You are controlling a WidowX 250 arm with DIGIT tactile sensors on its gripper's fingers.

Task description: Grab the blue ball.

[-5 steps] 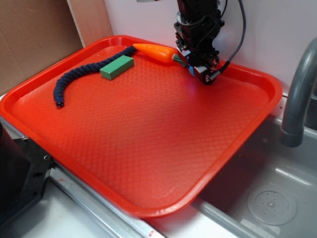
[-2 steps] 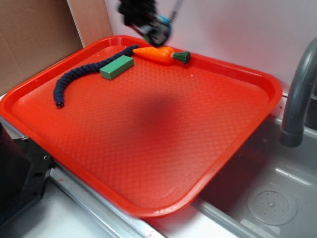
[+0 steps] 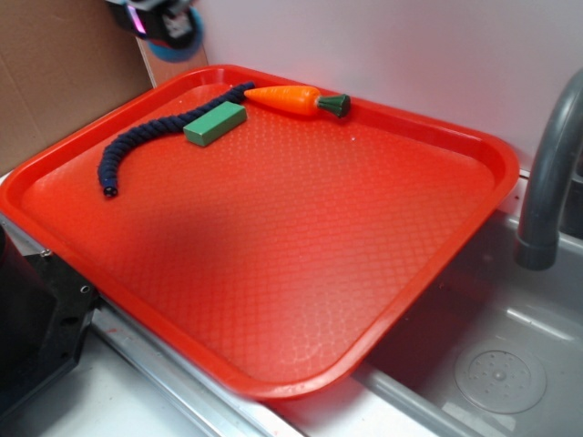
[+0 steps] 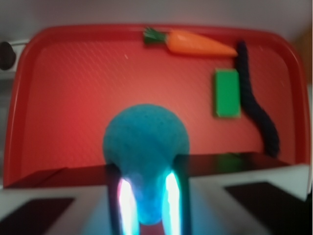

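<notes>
**Ball held above the tray's far corner**

Wrist view alone showed the grasp: the blue ball [image 4: 145, 147] sat pinched between the two lit fingers [image 4: 125, 203] of the gripper [image 4: 146, 205], clenched on it, with the red tray [image 4: 73, 98] below. From the exterior view the gripper [image 3: 157, 20] appeared only as a blurred shape at the top left edge, beyond the tray's [image 3: 455, 146] far corner, with a sliver of the ball [image 3: 179, 44] showing under it. That outside view alone showed the grey faucet [image 3: 547, 182] and the sink [image 3: 492, 364]. On the tray lay one carrot [image 3: 293, 98], one green block [image 3: 215, 123] and one dark rope [image 3: 150, 141]; the block touched the rope.
</notes>
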